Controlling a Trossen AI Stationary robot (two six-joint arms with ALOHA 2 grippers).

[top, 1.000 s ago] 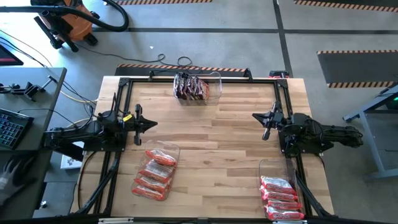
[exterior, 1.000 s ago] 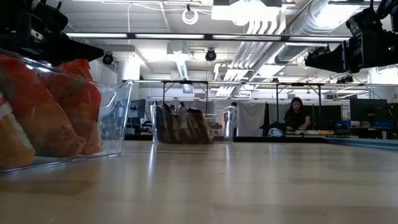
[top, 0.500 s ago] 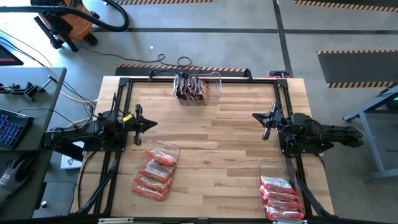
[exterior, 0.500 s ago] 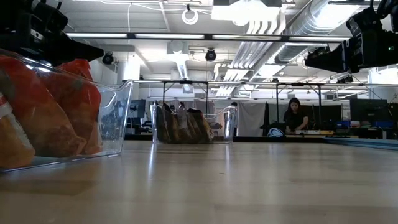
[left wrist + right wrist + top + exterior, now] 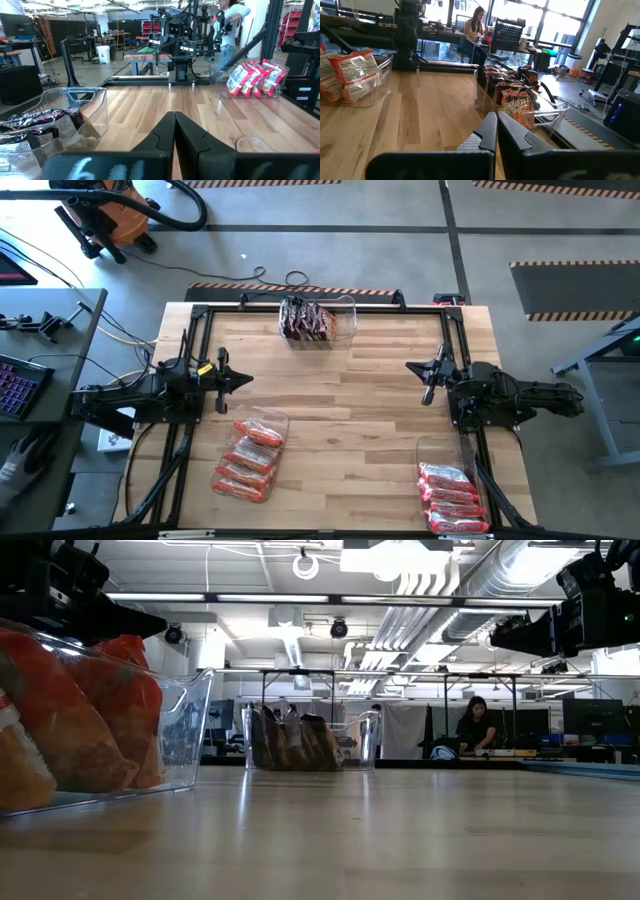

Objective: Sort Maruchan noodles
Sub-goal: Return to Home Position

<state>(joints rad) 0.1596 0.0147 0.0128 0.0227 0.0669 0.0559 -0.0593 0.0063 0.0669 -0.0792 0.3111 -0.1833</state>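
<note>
left gripper (image 5: 240, 380) and right gripper (image 5: 414, 367) are parked at the table sides, both clenched on nothing. orange packets (image 5: 247, 458), pink-white packets (image 5: 450, 495) and dark packets (image 5: 307, 320) each fill a separate clear bin (image 5: 350, 322). the packets look light, crinkly, slippery and brittle inside, so pinch gently across the flat middle.

Grey concrete floor (image 5: 330, 205), striped hazard tape (image 5: 575, 268), exposed ceiling ducts (image 5: 450, 590) (strip lights (image 5: 250, 598) alongside), bright windows (image 5: 560, 25)
</note>
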